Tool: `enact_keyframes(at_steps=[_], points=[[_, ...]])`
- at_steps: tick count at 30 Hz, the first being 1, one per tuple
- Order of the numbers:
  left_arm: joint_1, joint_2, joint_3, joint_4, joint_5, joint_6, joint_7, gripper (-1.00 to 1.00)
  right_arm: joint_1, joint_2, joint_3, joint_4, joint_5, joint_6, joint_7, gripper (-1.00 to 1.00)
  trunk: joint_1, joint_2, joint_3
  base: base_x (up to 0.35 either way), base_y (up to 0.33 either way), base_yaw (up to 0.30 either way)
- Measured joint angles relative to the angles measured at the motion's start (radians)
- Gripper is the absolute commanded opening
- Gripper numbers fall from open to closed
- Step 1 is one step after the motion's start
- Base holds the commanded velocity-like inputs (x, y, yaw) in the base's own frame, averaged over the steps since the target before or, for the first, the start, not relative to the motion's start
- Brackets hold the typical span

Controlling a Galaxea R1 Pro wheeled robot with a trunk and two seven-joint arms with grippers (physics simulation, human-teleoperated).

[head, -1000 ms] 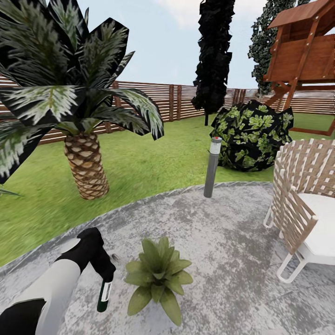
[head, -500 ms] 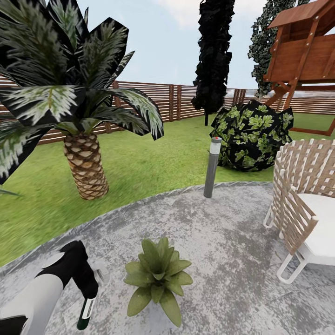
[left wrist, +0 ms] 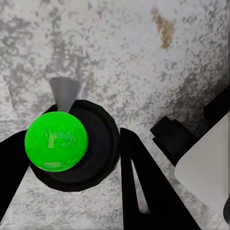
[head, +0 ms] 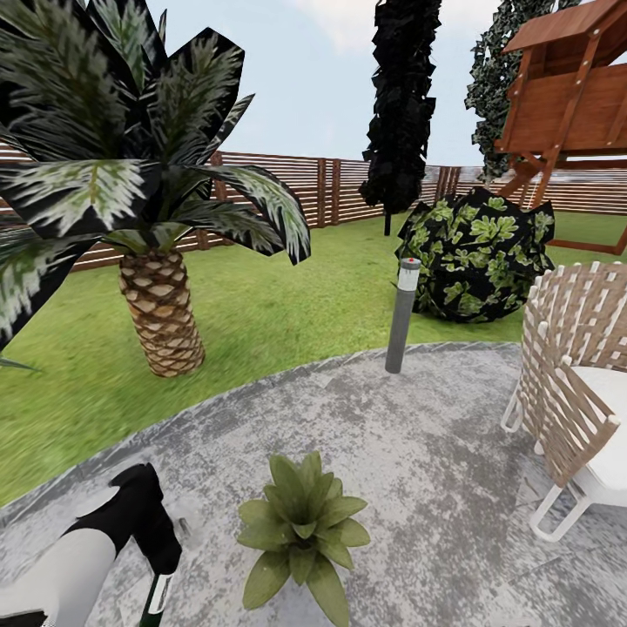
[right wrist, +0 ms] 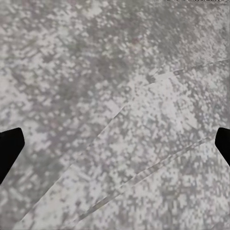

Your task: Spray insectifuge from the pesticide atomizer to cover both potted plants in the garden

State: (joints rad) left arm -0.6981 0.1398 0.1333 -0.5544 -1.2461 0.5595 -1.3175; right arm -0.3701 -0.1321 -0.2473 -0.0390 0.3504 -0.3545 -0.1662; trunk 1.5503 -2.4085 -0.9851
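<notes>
One potted plant (head: 300,531), a low rosette of green leaves that hide its pot, stands on the stone patio (head: 418,453) of the garden. My left gripper (head: 164,564) hangs to its left, shut on the pesticide atomizer (head: 157,594), which points down and runs off the picture's lower edge. In the left wrist view the atomizer (left wrist: 56,141) shows end-on as a bright green round in a dark disc, between the black fingers (left wrist: 143,187) of the left gripper (left wrist: 72,160). My right gripper (right wrist: 115,143) is open over bare patio stone. Insectifuge is out of view.
A palm with a scaly trunk (head: 161,318) grows on the lawn (head: 279,313) at left. A grey bollard lamp (head: 402,313) stands at the patio's far edge, a dark leafy bush (head: 475,257) behind it. A wicker chair (head: 579,383) is at right, and the slat fence (head: 331,187) runs behind.
My left arm has dropped down and to the left with the atomizer, away from the plant. The head view has shifted slightly in the last half second.
</notes>
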Motion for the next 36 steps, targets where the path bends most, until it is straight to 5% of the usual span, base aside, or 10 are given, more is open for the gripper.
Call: enact_keyframes(at_steps=[3,10,14,15,17,20,22,26,36], points=[[-0.002,-0.013,-0.003,-0.001,-0.001,0.001,0.001,-1.0,0.0,0.0,0.0,-0.001,0.0,0.0,0.0,1.0,0.0,0.0,0.0,0.0,0.046,0.0],[0.003,0.017,-0.003,0.001,-0.001,-0.004,-0.001,-1.0,0.0,0.0,0.0,-0.001,0.0,0.0,0.0,1.0,0.0,0.0,0.0,0.0,0.017,-0.107],[0.002,0.004,-0.013,0.0,0.001,-0.007,-0.002,-1.0,0.0,0.001,0.0,-0.001,0.0,0.0,0.0,1.0,0.0,0.0,0.0,0.0,0.001,-0.044],[-0.003,-0.008,-0.021,-0.001,0.003,-0.006,-0.002,-1.0,0.0,0.001,0.0,-0.001,-0.001,0.0,0.0,1.0,0.0,0.0,0.0,0.0,0.0,-0.003],[-0.011,-0.074,-0.033,-0.004,0.002,0.0,-0.009,-1.0,0.0,0.002,0.0,-0.001,-0.001,0.0,0.0,1.0,0.0,0.0,0.0,0.0,0.0,-0.001],[-0.05,-0.093,-0.036,-0.008,0.002,0.008,-0.024,-1.0,0.0,0.002,0.0,0.0,-0.001,0.0,0.0,1.0,0.0,0.0,0.0,0.0,0.0,0.0],[-0.064,-0.095,-0.041,-0.008,-0.002,0.006,-0.07,-1.0,0.0,0.002,0.0,0.0,-0.001,0.0,0.0,1.0,0.0,0.0,0.0,0.0,0.0,0.0],[-0.071,-0.09,-0.144,-0.011,-0.073,0.005,-0.189,-1.0,0.0,0.002,0.0,0.0,-0.001,0.0,0.0,1.0,0.0,0.0,0.0,0.0,0.0,0.0],[-0.139,-0.059,-0.166,-0.016,-0.087,-0.001,-0.216,-1.0,0.0,0.002,0.0,0.0,-0.001,0.0,0.0,1.0,0.0,0.0,0.0,0.0,0.0,0.0]])
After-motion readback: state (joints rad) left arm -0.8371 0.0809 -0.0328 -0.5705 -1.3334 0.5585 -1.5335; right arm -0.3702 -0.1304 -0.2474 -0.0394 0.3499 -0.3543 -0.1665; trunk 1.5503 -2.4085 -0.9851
